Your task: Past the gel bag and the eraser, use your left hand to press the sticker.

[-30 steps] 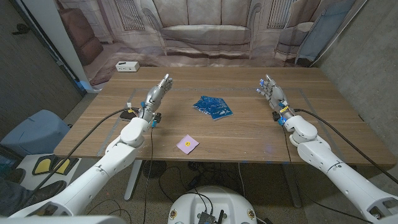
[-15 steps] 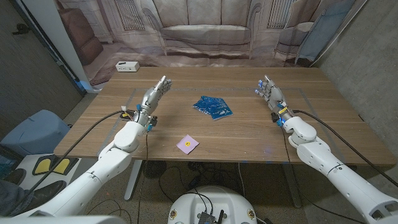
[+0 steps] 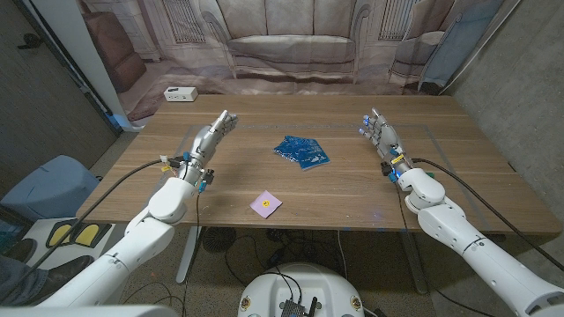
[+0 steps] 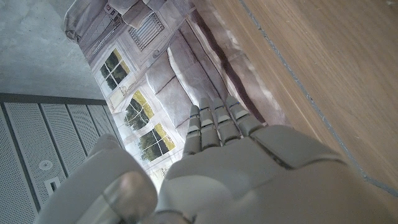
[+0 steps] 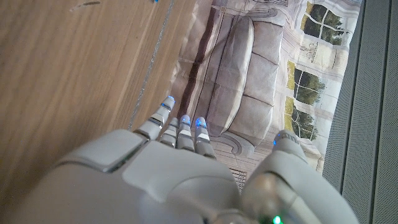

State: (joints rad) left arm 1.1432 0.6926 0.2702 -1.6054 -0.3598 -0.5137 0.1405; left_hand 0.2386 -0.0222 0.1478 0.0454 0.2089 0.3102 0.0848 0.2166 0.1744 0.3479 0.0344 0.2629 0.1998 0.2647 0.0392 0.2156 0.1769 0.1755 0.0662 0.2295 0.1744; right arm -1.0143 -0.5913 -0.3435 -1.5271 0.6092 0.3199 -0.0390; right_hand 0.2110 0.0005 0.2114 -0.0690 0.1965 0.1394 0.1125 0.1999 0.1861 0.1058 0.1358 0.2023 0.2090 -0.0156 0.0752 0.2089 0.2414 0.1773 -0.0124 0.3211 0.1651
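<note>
A: Where do we stand?

B: Our left hand (image 3: 208,138) is up by the bench's (image 3: 352,189) left side, fingers together and partly curled, holding nothing. Our right hand (image 3: 380,134) is just as free.

A: And the sticker (image 3: 265,204)?

B: Near the front edge, flat, well apart from the left hand. The blue gel bag (image 3: 301,151) lies mid-bench.

A: How will it handle?

B: Thin, light, likely to slide; we'd press straight down on its middle.

A: The eraser?

B: We can't make one out.
</note>
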